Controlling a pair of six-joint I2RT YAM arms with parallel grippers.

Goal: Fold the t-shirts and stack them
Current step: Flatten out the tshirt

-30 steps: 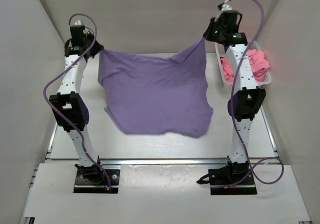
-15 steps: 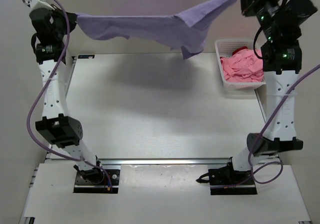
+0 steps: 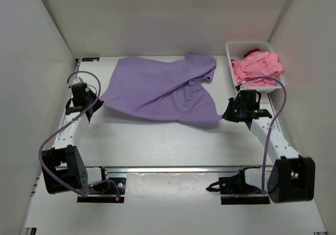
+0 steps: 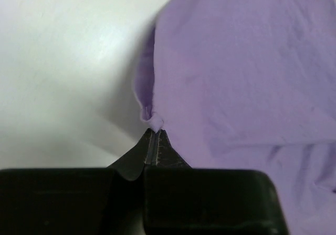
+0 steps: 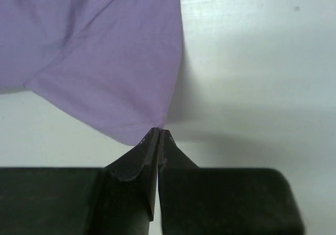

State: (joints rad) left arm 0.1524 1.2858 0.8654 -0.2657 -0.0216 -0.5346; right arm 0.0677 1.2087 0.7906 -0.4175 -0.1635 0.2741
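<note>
On tbl (image 3: 157, 145), lav. tee (image 3: 157, 90) spread, corners in jaws.

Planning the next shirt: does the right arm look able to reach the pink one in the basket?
Probably not yet: the right arm has its jaws shut on a corner of the purple shirt. Once released, the open basket sits close beyond.

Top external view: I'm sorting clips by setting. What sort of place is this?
Probably a robot lab test cell: bare white panels enclose a white table, the left arm and right arm are bolted at its near edge, and a lavender t-shirt lies there.
</note>
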